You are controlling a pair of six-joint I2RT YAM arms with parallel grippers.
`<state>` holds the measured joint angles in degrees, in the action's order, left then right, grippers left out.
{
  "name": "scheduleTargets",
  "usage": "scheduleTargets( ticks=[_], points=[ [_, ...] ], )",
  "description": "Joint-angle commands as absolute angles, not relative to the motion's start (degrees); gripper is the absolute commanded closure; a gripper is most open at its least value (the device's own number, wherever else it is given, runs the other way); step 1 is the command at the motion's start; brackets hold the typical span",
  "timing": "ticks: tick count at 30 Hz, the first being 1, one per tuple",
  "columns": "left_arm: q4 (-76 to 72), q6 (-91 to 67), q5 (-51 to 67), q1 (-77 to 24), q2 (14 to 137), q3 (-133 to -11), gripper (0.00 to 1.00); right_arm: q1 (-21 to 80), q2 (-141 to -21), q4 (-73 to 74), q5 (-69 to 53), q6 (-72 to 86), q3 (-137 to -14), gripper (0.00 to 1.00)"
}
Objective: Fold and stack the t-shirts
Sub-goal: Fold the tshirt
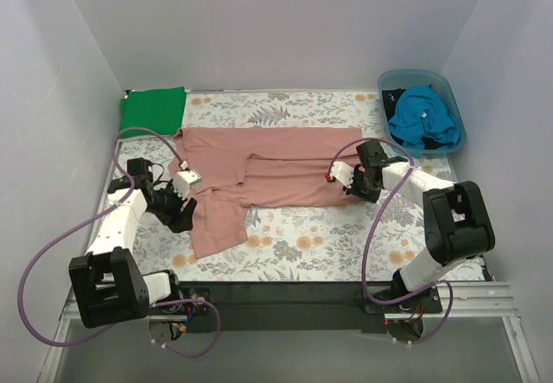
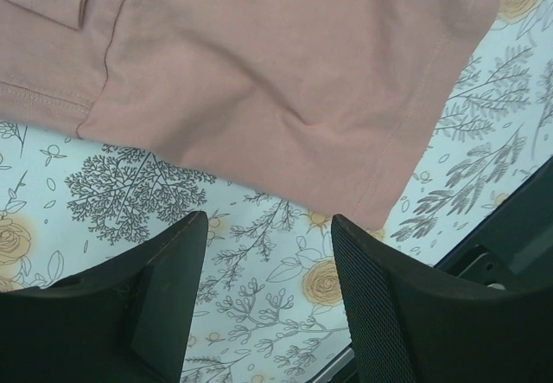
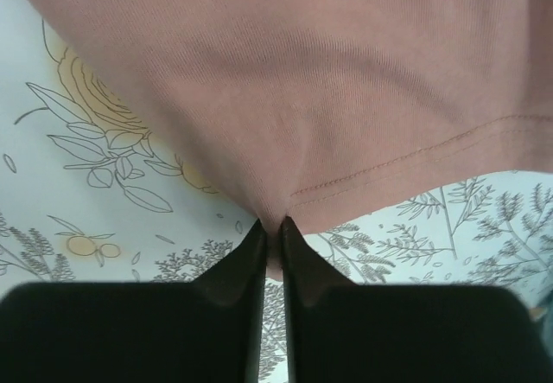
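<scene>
Pink tee [image 1: 263,175]: spread flat, sleeve folded inward.
Right gripper [image 3: 272,238]: clamped on its hem.
Left gripper [image 2: 268,227]: parted, beside the tee, nothing held.

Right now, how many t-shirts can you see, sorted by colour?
Pink: 1, the pink t-shirt spread mid-table, right gripper pinching its hem
Green: 1, the green t-shirt folded at the far left corner
Blue: 1, the blue t-shirt in the tub
Black: 1, the black t-shirt in the tub, under the blue one
Total: 4
</scene>
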<state>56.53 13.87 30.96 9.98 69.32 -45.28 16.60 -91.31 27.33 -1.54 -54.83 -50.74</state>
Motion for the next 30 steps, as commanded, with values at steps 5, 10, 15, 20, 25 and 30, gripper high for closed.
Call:
scheduleTargets(
  ticks=[5,10,15,20,25,30],
  points=[
    [53.36,20.22,28.04,6.26,64.87,-40.26,0.43,16.7,-92.64,26.1,-0.44,-54.93,-48.25,0.99],
    [48.35,16.97,25.41,-2.18,60.92,-35.43,0.43,16.61,-91.67,26.98,-0.62,-54.76,-49.13,0.99],
    [46.05,17.48,21.37,-9.04,61.17,-30.77,0.42,16.7,-90.88,28.65,-1.14,-54.76,-50.62,0.99],
    [48.42,20.47,19.95,-10.9,59.51,-28.66,0.43,16.61,-90.44,30.06,-2.02,-54.14,-51.94,0.99],
    [47.81,20.83,15.57,-12.92,58.62,-25.06,0.64,16.7,-90.79,30.15,-2.55,-53.44,-52.65,0.99],
    [51.58,20.66,15.21,-13.1,58.36,-27.95,0.99,16.61,-90.53,32.34,-3.43,-53.61,-53.96,0.99]
  ],
)
